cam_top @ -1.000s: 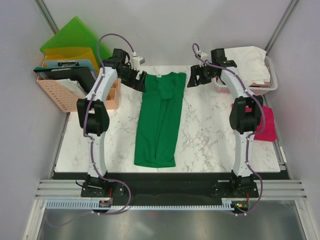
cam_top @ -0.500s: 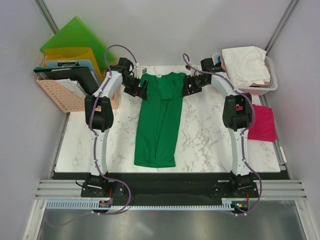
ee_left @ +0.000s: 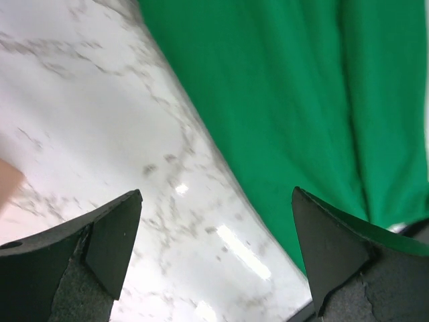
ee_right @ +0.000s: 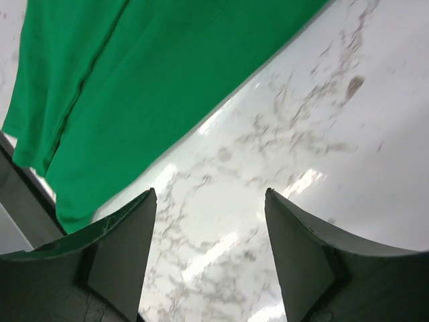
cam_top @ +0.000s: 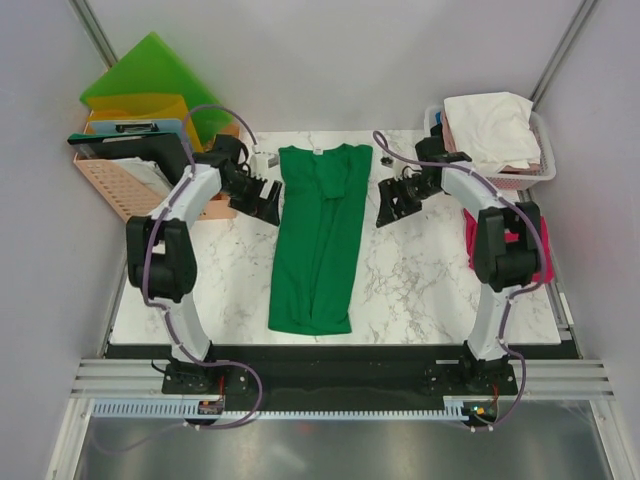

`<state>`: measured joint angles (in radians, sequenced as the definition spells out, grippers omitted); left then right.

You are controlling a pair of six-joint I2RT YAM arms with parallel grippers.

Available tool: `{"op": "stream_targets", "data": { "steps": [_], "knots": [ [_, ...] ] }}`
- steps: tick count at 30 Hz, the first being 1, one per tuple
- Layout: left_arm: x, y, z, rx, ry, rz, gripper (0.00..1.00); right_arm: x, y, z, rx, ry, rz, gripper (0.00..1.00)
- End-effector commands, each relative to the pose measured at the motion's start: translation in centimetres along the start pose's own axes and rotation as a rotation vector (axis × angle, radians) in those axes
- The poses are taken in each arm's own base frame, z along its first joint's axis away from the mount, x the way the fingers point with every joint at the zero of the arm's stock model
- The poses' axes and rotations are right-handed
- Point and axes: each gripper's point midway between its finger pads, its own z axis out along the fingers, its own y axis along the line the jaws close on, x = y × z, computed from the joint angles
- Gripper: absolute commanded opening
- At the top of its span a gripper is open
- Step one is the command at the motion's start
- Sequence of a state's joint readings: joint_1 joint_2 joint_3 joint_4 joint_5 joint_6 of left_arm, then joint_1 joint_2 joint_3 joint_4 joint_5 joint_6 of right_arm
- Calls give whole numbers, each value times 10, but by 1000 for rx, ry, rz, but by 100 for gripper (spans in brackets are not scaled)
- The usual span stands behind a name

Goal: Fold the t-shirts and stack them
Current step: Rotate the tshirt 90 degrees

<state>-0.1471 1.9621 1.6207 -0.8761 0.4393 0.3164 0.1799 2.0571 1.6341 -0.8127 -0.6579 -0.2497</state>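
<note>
A deep green t-shirt (cam_top: 318, 240) lies folded into a long narrow strip down the middle of the marble table, collar at the far end. My left gripper (cam_top: 262, 202) hangs open just left of its upper part, over bare marble; the left wrist view shows the green cloth (ee_left: 295, 100) past the fingertips. My right gripper (cam_top: 393, 203) stands open to the right of the shirt, also empty, with the shirt's edge (ee_right: 134, 87) beyond it. A magenta-red t-shirt (cam_top: 537, 250) lies at the table's right edge behind the right arm. White and pale cloth (cam_top: 492, 128) fills the basket.
A white basket (cam_top: 540, 168) stands at the back right corner. A peach crate (cam_top: 115, 190) with a clipboard and green and yellow folders (cam_top: 145, 80) stands at the back left. Grey walls close in both sides.
Both grippers drew back from the shirt's collar end, coming toward the near side and outward, away from the cloth. The green shirt stays folded and still.
</note>
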Motion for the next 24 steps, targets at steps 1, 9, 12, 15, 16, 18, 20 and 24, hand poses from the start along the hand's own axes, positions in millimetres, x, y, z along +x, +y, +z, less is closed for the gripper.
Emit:
{"op": "stream_targets", "data": {
  "steps": [1,9,12,15,16,18,20,24],
  "knots": [
    [6,-43,-32,128,-78,78,100,10,39,-37,-34,-24,-119,73],
    [31,-81,-43,198,-92,174,100,75,67,-54,-71,96,-261,73],
    [38,-91,-43,213,-95,224,100,95,78,-60,-115,141,-304,72],
    [48,-104,-46,203,-117,316,100,114,89,-64,-162,175,-308,69],
    [57,-107,-42,202,-122,340,100,117,92,-66,-166,170,-341,68],
    [58,-116,-51,167,-171,429,100,132,98,-67,-181,202,-368,69],
    [62,-122,-57,110,-239,522,100,138,104,-68,-173,211,-433,72],
    [68,-128,-58,-40,-320,714,100,129,106,-58,-104,140,-523,71]
  ]
}}
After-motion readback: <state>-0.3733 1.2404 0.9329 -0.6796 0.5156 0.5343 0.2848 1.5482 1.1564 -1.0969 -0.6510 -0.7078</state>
